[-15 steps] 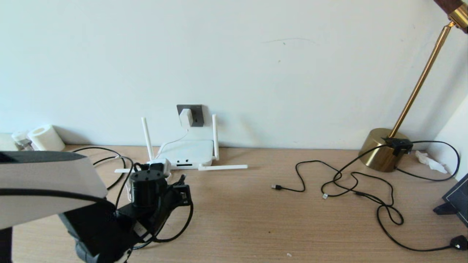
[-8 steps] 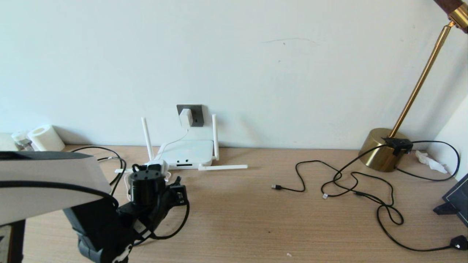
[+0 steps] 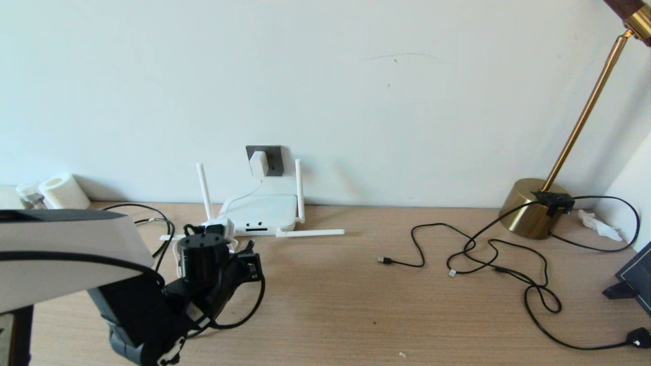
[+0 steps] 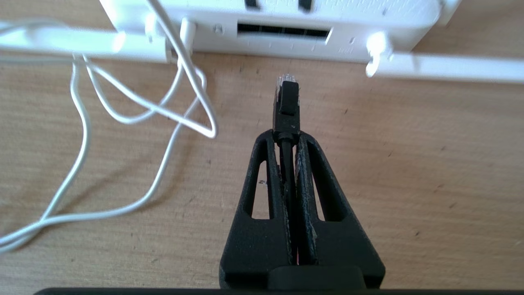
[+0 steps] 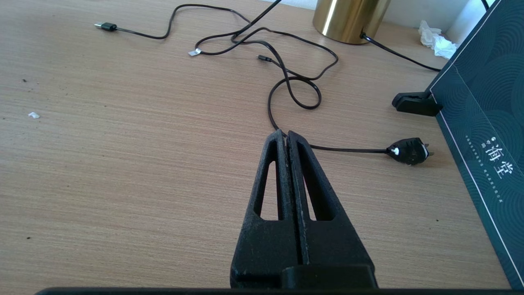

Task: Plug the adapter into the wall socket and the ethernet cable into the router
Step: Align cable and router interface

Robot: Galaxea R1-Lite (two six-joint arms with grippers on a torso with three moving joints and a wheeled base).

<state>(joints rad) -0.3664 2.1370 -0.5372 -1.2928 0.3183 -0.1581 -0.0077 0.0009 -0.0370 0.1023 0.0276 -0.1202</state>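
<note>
The white adapter (image 3: 258, 163) sits plugged into the dark grey wall socket (image 3: 273, 158). Its thin white cord (image 4: 163, 110) lies looped on the table beside the router. The white router (image 3: 262, 212) lies flat below the socket, its dark port row (image 4: 282, 30) facing my left arm. My left gripper (image 4: 286, 137) is shut on the ethernet cable just behind its clear-tipped plug (image 4: 285, 96). The plug points at the port row, a short gap away. The rest of the black ethernet cable (image 3: 164, 229) runs back toward my left wrist. My right gripper (image 5: 287, 134) is shut and empty, low over the table.
A brass lamp base (image 3: 534, 208) stands at the back right. Thin black cables with a USB plug (image 3: 386, 261) sprawl over the right half of the table. A black mains plug (image 5: 409, 150) and a dark box (image 5: 483, 123) lie near the right gripper. A paper roll (image 3: 63, 192) stands back left.
The left arm has shifted only slightly near the router, still holding the plug. The right arm has kept still.
</note>
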